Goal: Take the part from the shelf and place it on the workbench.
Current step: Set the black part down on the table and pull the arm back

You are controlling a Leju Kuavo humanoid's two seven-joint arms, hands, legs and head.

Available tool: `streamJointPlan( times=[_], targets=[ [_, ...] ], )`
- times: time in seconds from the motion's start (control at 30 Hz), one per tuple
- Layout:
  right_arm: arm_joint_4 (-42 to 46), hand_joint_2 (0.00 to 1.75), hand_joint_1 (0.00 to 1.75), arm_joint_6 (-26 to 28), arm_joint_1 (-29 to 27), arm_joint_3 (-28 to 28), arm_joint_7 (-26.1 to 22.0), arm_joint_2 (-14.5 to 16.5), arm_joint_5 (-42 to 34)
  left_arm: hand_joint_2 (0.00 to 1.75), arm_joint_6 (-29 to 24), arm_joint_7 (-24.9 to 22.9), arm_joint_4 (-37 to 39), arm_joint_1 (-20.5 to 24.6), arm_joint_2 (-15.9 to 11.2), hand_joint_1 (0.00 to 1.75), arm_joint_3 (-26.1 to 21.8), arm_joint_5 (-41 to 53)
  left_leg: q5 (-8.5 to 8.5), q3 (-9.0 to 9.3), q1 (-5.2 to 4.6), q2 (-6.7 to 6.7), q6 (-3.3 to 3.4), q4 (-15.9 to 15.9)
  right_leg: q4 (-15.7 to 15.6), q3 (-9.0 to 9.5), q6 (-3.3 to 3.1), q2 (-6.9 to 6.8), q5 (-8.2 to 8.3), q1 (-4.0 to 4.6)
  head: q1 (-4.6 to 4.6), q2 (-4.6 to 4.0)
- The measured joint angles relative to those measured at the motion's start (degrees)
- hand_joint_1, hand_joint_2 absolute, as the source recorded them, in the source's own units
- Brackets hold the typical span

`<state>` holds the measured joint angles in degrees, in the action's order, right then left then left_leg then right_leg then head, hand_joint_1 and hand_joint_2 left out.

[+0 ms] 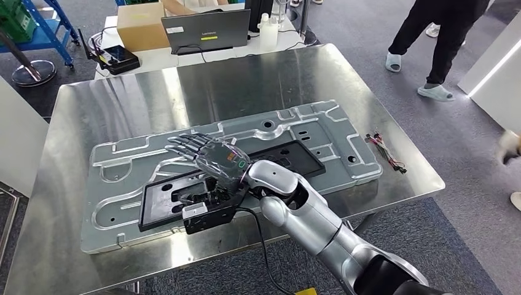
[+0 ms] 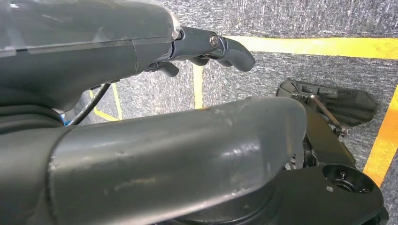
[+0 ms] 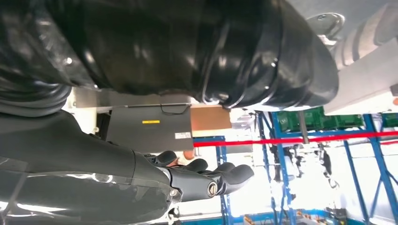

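The part [image 1: 289,160] is a flat black plastic frame lying on a large grey metal panel [image 1: 295,123] on the steel workbench [image 1: 246,80]. My right hand [image 1: 209,157] hovers over the part's left half with its fingers stretched out flat toward the far left, and I see nothing gripped. In the right wrist view the part [image 3: 187,47] is out of view, and the right hand's fingers lie straight and hold nothing. My left hand [image 2: 206,47] hangs over grey floor with yellow lines, fingers loosely extended and nothing in them.
A bundle of coloured wires [image 1: 386,152] lies near the workbench's right edge. Behind the bench a table carries a laptop [image 1: 206,31] and a cardboard box [image 1: 140,24]. A person [image 1: 442,43] stands at the back right. A blue rack [image 1: 37,24] is at the far left.
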<state>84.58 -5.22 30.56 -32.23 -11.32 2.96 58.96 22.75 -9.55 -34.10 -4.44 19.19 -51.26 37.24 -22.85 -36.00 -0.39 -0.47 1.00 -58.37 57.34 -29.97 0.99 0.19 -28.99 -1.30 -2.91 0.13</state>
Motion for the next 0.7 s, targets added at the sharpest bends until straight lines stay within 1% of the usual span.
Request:
streamJointPlan(
  times=[0.27, 0.53, 0.7],
  targets=[
    [6.4, 0.0, 0.0, 0.8, -1.4, -2.9, -0.5, -0.7, -0.5, 0.0, -0.4, -0.5, -0.8, -1.0, 0.0, 0.0, 2.4, -2.4, -0.01, 0.0, 0.0, 0.0, 0.0, 0.0, 0.0, 0.0, 0.0, 0.0, 0.0, -0.01, 0.0, 0.0],
    [10.6, 0.0, 0.0, 1.9, -1.8, -3.7, -0.6, -1.3, -1.4, 0.0, -0.5, -1.1, -1.8, -2.1, 0.0, 0.0, 5.3, -4.1, -0.08, -0.02, -0.09, -0.01, 0.02, -0.1, -0.1, 0.01, 0.04, 0.0, 0.02, -0.09, 0.0, 0.0],
    [12.2, 0.0, 0.0, 1.9, -1.9, -4.5, -0.7, -1.4, -1.5, 0.0, -0.5, -1.3, -2.2, -2.6, 0.0, 0.0, 6.3, -4.3, -0.31, -0.05, -0.41, -0.01, 0.35, -0.3, -0.1, 0.08, 0.26, 0.0, -0.05, -0.3, 0.0, 0.0]
  ],
)
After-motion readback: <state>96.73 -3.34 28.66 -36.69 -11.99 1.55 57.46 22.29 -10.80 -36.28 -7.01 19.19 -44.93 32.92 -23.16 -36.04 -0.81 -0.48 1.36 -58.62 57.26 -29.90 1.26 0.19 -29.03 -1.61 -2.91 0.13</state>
